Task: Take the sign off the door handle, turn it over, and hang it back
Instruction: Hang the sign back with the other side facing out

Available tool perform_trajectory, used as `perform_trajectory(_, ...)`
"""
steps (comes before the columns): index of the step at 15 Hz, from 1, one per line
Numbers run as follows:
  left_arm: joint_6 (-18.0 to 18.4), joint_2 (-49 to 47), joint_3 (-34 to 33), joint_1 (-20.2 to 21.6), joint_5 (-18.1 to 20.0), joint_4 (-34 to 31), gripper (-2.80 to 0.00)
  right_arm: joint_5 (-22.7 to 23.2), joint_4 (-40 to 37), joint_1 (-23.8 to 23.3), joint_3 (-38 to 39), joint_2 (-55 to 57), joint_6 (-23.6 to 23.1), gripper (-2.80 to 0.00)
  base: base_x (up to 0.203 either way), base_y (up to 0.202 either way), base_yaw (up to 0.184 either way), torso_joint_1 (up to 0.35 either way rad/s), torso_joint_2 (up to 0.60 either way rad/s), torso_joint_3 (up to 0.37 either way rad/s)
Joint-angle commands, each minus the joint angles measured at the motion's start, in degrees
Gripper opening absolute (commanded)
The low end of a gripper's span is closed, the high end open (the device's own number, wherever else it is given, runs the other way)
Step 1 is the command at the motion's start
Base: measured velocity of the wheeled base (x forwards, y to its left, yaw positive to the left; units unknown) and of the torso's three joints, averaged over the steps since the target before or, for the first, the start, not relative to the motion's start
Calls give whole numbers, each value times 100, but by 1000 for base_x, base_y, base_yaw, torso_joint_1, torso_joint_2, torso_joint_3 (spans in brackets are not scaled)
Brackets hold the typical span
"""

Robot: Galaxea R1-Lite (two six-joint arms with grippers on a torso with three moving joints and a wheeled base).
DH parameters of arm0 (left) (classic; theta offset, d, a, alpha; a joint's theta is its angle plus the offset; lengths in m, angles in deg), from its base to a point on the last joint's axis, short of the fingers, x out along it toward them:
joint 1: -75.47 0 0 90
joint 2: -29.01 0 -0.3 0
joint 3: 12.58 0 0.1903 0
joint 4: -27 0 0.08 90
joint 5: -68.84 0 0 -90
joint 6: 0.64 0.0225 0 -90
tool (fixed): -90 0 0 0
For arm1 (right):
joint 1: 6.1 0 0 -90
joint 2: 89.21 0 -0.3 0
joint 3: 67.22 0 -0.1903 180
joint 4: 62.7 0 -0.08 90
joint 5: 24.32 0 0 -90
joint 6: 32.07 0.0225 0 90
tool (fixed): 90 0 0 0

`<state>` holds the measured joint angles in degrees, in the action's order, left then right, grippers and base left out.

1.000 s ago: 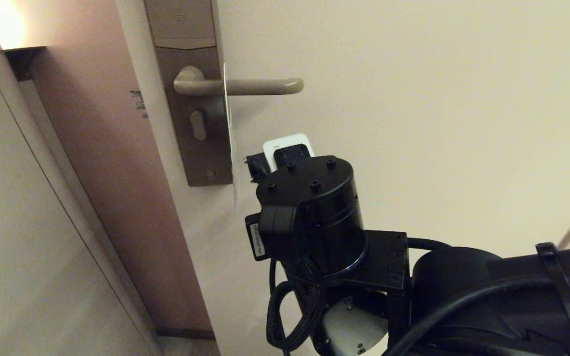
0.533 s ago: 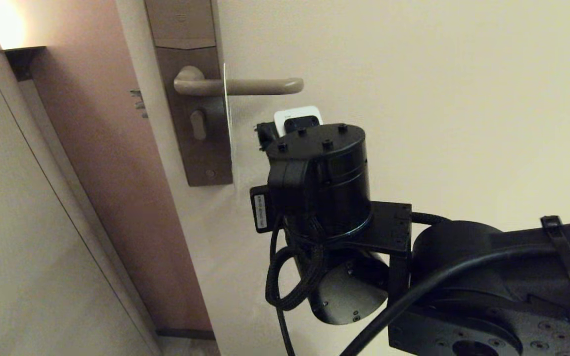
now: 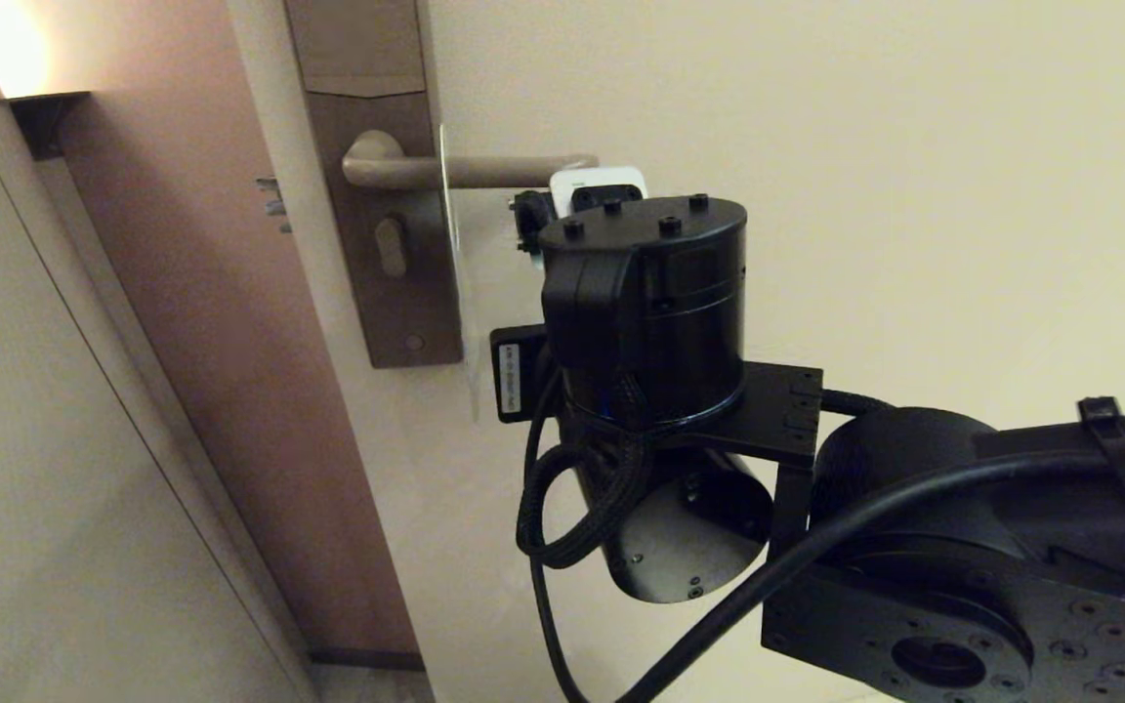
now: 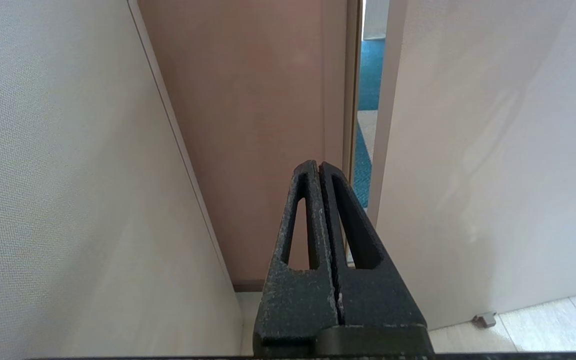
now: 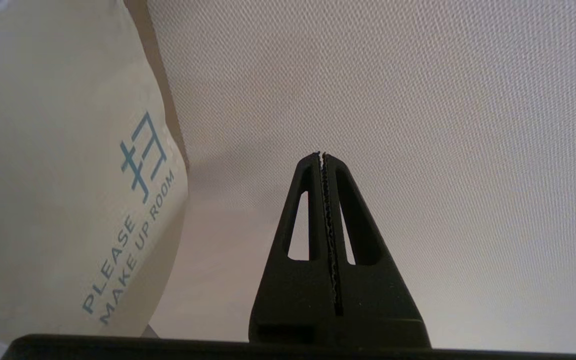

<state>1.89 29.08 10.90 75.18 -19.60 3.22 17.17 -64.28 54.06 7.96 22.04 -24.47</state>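
Right gripper (image 5: 322, 156) pinched tight, empty, raised on our right arm (image 3: 914, 547) close under tip of door handle (image 3: 484, 172), facing textured cream door (image 3: 865, 195). Sign (image 5: 68, 175) hangs on handle beside brown lock plate (image 3: 377, 195), edge-on to our head camera; white "PLEASE MAKE UP ROOM" face turned toward right wrist camera. Left gripper (image 4: 319, 165) closed, parked low before door jamb (image 4: 268, 100). Door ajar: blue carpet (image 4: 370, 75) through gap. Lit wall lamp (image 3: 6, 49) at upper left.
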Motion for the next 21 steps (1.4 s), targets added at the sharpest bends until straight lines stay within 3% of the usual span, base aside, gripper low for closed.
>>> perform_trajectory(1, 1, -7, -2, 3, 2, -2, -280, -27, 19, 4, -12, 3, 4, -280, 0, 0, 0, 0, 0, 0)
perform_trajectory(21, 1, -7, 3, 3, 2, -2, -280, 148, 46, 482, -864, 331, -92, -280, 0, 0, 0, 0, 0, 0)
